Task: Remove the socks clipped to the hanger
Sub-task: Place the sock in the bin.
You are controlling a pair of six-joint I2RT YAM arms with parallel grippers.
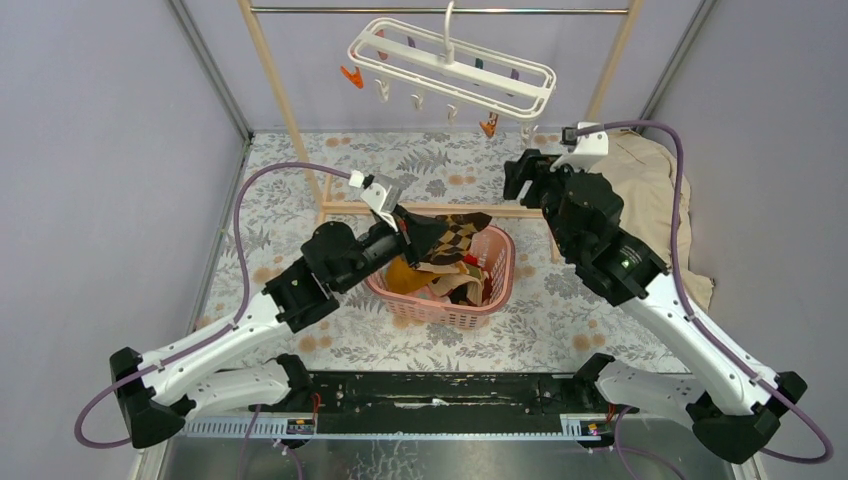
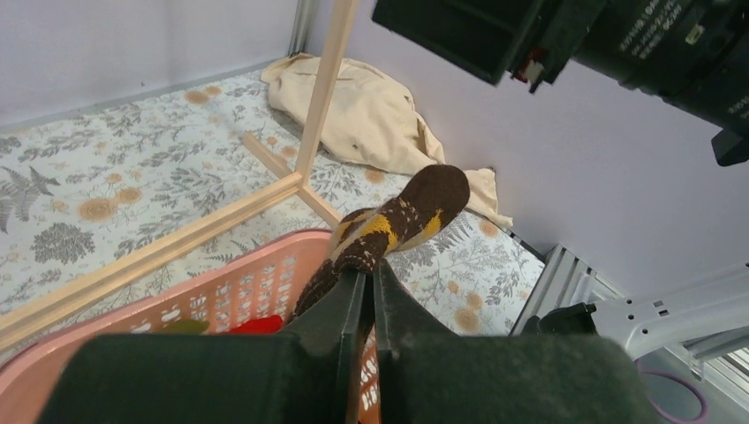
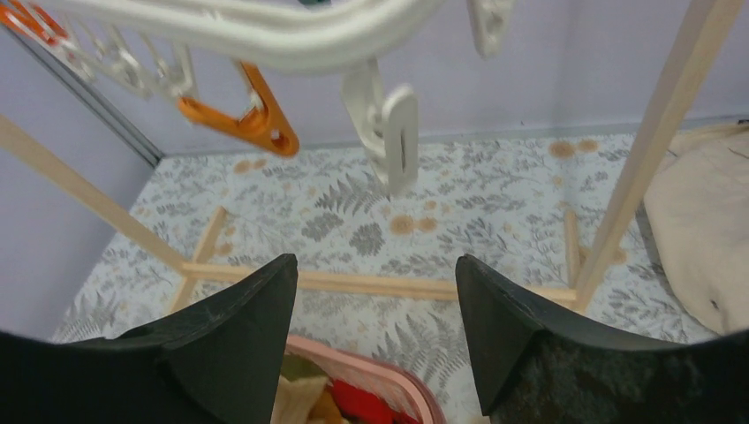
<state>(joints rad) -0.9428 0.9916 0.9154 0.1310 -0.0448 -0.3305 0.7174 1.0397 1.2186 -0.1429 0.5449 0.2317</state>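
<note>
Left gripper [image 2: 369, 283]: clenched on the cuff end of a brown-and-yellow argyle sock [image 2: 402, 216], toe pointing up and away, held over the pink basket [image 1: 450, 315].

Basket at table centre, holding a heap of the other socks [image 1: 462, 268]: argyle, mustard, a bit of red.

Hanger [image 1: 450, 65]: white frame hooked on the metal rod of the wooden rack [image 1: 285, 110], at 12 o'clock from the basket, tilted, clips dangling loose.

Right gripper [image 3: 375, 274]: jaws spread wide, grasping nothing, raised at 2 o'clock from the basket, just under the hanger's right end. An orange clip [image 3: 247, 115] and a white clip [image 3: 393, 132] hung close above its fingers.

Beige cloth [image 1: 650, 180]: crumpled on the table at 3 o'clock from the right gripper.
</note>
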